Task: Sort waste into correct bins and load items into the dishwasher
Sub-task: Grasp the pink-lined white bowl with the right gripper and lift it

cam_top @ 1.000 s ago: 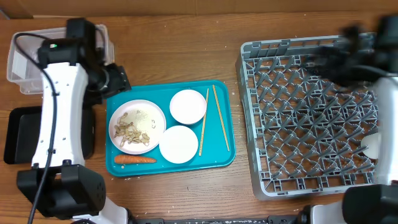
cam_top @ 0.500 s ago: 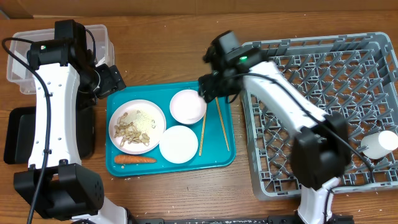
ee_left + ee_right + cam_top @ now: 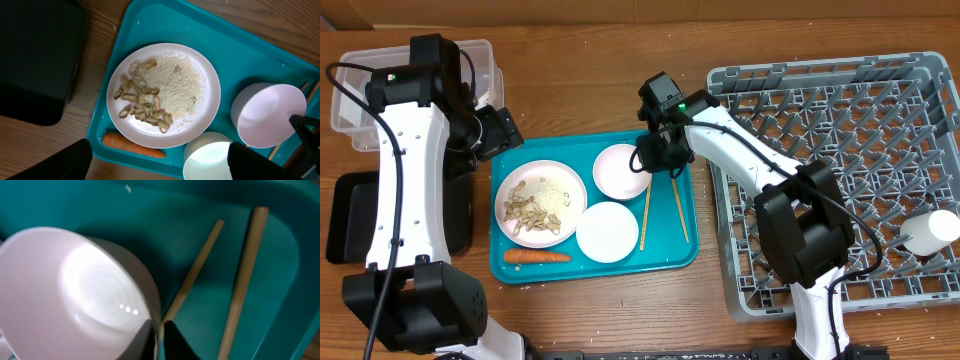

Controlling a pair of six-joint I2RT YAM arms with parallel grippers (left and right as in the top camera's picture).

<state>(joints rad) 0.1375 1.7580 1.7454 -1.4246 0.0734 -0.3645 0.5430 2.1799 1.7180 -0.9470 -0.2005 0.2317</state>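
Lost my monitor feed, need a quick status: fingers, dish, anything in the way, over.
Right gripper shut, fingers pinching bowl rim. Left gripper open, by teal tray corner. Chopstick close beside the grip.

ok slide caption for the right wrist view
right gripper pinching the bowl rim, two chopsticks beside it on the teal tray

Left arm (image 3: 405,180): white links run up from the base at the near table edge, shoulder end far out, wrist folded back toward the right. Left gripper (image 3: 508,132) points down, fingers (image 3: 74,161) spread wide, gripping nothing.

Right arm (image 3: 740,150): reaches from its base across to the left, forearm stretched out, wrist bent downward. Right gripper (image 3: 655,160) is closed, with its dark fingertips (image 3: 141,342) pinched together on the rim of the pale pink bowl (image 3: 75,290).
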